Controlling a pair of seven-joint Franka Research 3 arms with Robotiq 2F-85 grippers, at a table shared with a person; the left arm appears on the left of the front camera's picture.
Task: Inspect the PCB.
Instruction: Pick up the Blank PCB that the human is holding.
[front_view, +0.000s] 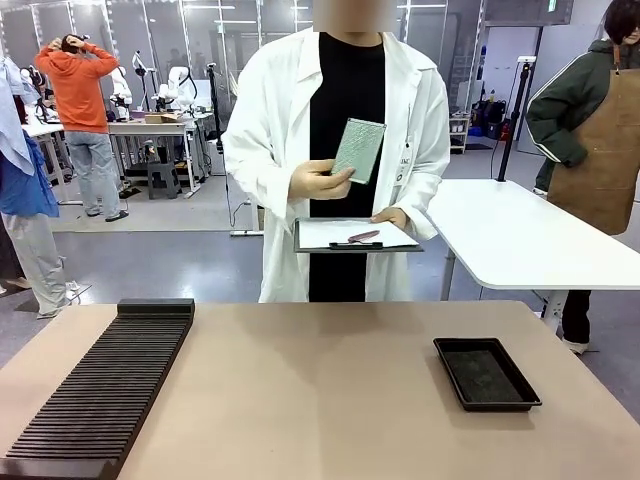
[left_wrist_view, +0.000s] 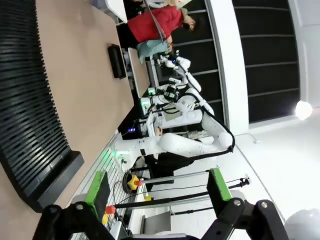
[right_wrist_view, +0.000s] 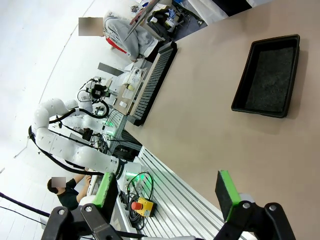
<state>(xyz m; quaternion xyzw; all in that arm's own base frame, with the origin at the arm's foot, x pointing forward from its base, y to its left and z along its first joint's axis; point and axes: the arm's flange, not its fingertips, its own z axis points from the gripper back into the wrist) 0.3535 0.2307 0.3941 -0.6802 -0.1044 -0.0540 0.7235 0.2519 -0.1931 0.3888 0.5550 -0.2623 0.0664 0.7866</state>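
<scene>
Green with a pale speckled face, the PCB (front_view: 358, 150) stands upright in a person's hand (front_view: 320, 180), beyond the far edge of the tan table (front_view: 320, 400) and well above it. The person's other hand (front_view: 392, 216) steadies a dark clipboard (front_view: 355, 237) there too. On the table, a black tray (front_view: 486, 372) lies toward my right and a black slotted rack (front_view: 105, 385) toward my left. At the table's near side, my left gripper (left_wrist_view: 158, 186) and right gripper (right_wrist_view: 166, 191) are spread wide, holding nothing.
</scene>
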